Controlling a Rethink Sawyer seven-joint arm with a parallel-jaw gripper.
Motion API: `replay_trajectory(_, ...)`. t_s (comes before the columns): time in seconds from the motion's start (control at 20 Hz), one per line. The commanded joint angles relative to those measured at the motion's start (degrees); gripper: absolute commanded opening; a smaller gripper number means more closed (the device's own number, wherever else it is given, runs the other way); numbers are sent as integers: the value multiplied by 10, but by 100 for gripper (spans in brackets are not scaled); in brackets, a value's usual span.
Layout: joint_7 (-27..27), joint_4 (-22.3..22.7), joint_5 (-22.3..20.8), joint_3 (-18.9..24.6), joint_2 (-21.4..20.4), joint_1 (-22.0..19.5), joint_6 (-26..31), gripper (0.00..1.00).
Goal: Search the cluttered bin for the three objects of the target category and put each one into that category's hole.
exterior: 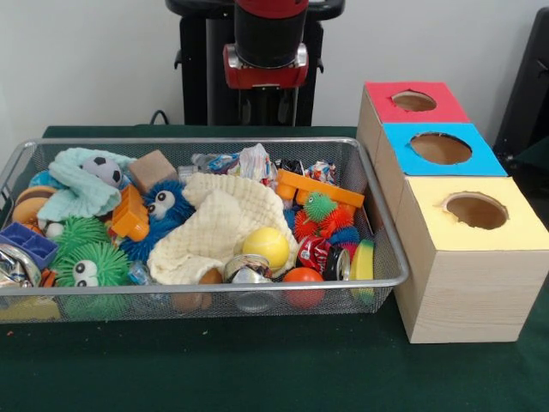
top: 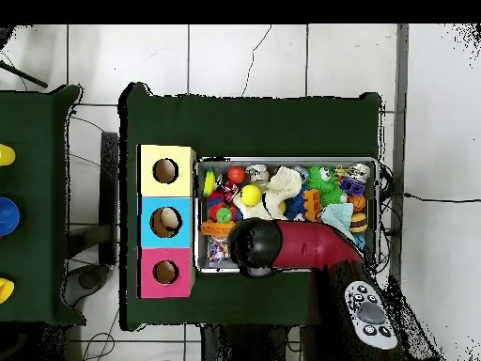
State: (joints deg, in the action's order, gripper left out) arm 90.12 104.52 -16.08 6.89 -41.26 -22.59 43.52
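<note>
Wire-mesh silver bin (exterior: pixel 390 257), rectangular, stands on the green-cloth worktop (exterior: pixel 257 369), filled to the rim with mixed toys and household items. Contents, front view: cream waffle-weave cloth (exterior: pixel 225 225) across the middle; smooth yellow ball (exterior: pixel 266 246) near the front rim; small orange ball (exterior: pixel 302 277) just right of it; green spiky ball with googly eyes (exterior: pixel 86 266) at near left; blue furry toy with eyes (exterior: pixel 163 206) behind it; small black-and-white football (exterior: pixel 103 171) on a pale mint cloth (exterior: pixel 73 193) at far left; tan wooden cube (exterior: pixel 153 168); small green spiky ball (exterior: pixel 319 206) and an orange spiky one beside it at right.

Wooden sorting box (exterior: pixel 455 292) stands just right of the bin: three round holes in a row, under a red top (exterior: pixel 390 107) farthest, blue top (exterior: pixel 403 154) in the middle, yellow top (exterior: pixel 515 227) nearest.

Red and black arm (top: pixel 301 246) hangs above the bin's far side, over the middle. End effector: hidden under the wrist housing; whether open or closed, cannot tell.

Target category: not identifiable from these views, so the three objects cannot be singled out; presumably they lie among the clutter.

Progress, as judged: the overhead view shows something pale inside the blue-topped hole; whether a deposited item, uncertain. Red and yellow holes look dark. Most sorting appears outstanding.
</note>
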Motion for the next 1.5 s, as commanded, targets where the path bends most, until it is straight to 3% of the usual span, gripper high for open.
replay_trajectory(0.05,-57,-29,-44,53,21,-31,-34,100)
replay_trajectory(0.7,-77,-59,-72,83,24,-68,-4,100)
replay_trajectory(1.5,-59,-45,-96,91,39,-91,-31,100)
